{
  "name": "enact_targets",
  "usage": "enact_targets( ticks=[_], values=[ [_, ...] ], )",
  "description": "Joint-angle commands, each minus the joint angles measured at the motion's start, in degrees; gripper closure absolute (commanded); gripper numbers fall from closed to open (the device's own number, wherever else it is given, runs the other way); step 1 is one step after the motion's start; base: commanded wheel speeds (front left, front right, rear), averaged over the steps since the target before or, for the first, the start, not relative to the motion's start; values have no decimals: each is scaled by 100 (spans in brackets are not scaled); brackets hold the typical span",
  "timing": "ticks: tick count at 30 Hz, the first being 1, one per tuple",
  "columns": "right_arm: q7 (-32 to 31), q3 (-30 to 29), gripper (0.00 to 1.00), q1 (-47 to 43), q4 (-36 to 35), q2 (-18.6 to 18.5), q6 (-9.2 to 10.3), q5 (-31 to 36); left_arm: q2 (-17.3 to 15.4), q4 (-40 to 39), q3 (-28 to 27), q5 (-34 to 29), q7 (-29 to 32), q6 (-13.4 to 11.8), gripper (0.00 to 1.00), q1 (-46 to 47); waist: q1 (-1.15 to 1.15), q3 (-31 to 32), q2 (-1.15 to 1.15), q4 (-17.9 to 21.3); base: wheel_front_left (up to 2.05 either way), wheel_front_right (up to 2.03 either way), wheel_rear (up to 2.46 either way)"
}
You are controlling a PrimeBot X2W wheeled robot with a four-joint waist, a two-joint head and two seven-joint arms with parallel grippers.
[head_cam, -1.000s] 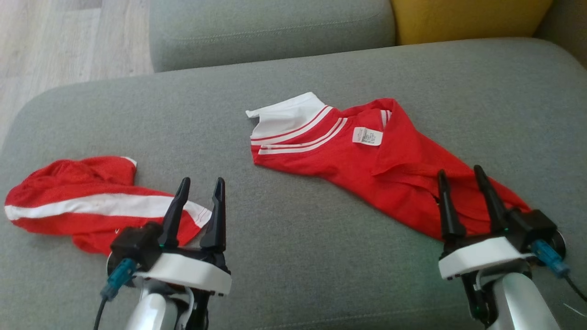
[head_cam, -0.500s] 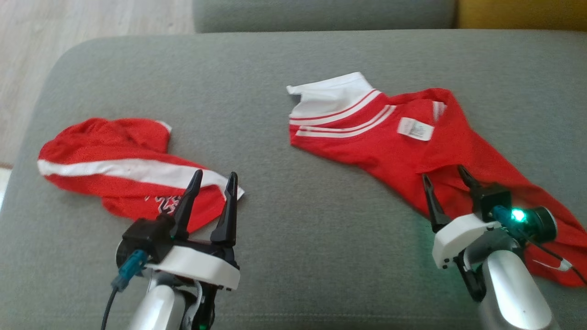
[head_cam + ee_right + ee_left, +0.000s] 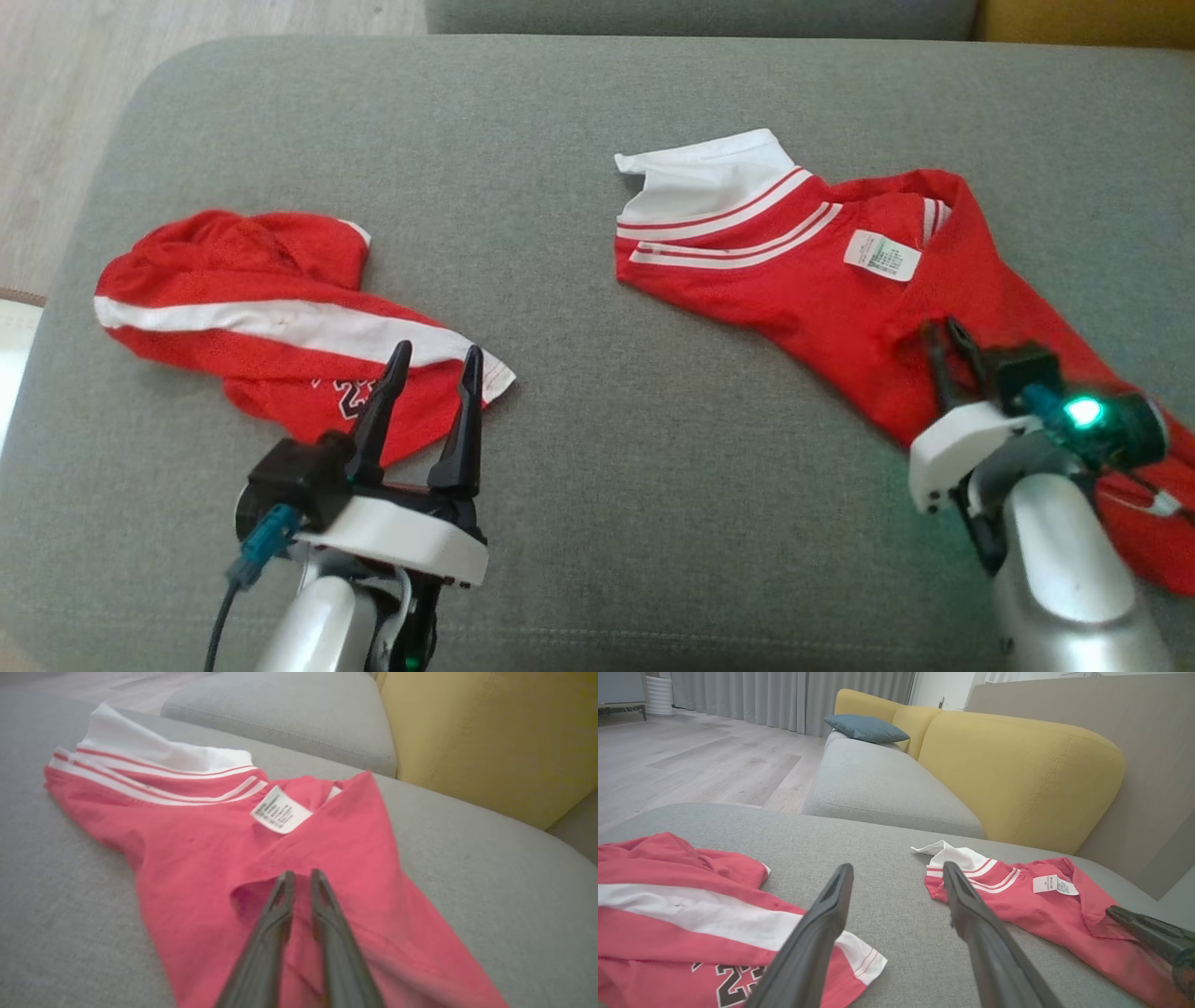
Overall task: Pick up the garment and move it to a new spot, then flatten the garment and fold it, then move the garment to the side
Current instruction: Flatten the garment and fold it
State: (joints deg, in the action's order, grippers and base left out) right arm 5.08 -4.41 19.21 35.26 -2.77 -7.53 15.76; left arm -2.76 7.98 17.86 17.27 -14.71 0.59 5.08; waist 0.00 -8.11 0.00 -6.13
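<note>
Sofa [image 3: 579,121], grey, its wide seat carrying everything. Shirt [image 3: 794,299], red with a white striped collar, lies rumpled and slantwise on the robot's right half of the seat, one end running off toward the near right edge; taken to be the garment in hand, since the right arm is on it. Jersey [image 3: 252,317], red with a white band and a number, heaped on the left half, well apart from the shirt. Left tool [image 3: 431,357] hovers over the near corner of the jersey, fingers spread wide, holding nothing. Right tool [image 3: 948,329] is down on the middle of the shirt; wrist view shows its fingers [image 3: 280,905] drawn almost together with a thin gap, tips at a raised fold, but whether cloth is actually pinched I cannot tell. Label [image 3: 881,256], white, lies face up below the collar. Progress, as judged: very start, first grasp under way at best. Shirt not lifted, not moved, not flattened, not folded, not set aside; every step is left.
</note>
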Motion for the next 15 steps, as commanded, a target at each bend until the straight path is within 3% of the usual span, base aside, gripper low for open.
enact_targets(
  ticks=[1,8,14,15],
  values=[
    [116,15,100,284,-153,-11,4,-27,-11,-177,-180,-62,-29,18,0,284,0,-8,0,35,0,0,0],
    [54,-867,100,674,-472,-31,4,-158,-11,-167,-191,-46,-29,16,0,289,0,39,0,198,0,0,0],
    [-521,-1772,100,1455,-530,-777,4,73,-11,-192,-113,-4,-29,14,0,361,0,-43,0,180,0,0,0],
    [-600,-1896,56,1591,-457,-839,4,87,-11,-196,-101,1,-29,20,0,377,0,-64,0,157,0,0,0]
  ],
)
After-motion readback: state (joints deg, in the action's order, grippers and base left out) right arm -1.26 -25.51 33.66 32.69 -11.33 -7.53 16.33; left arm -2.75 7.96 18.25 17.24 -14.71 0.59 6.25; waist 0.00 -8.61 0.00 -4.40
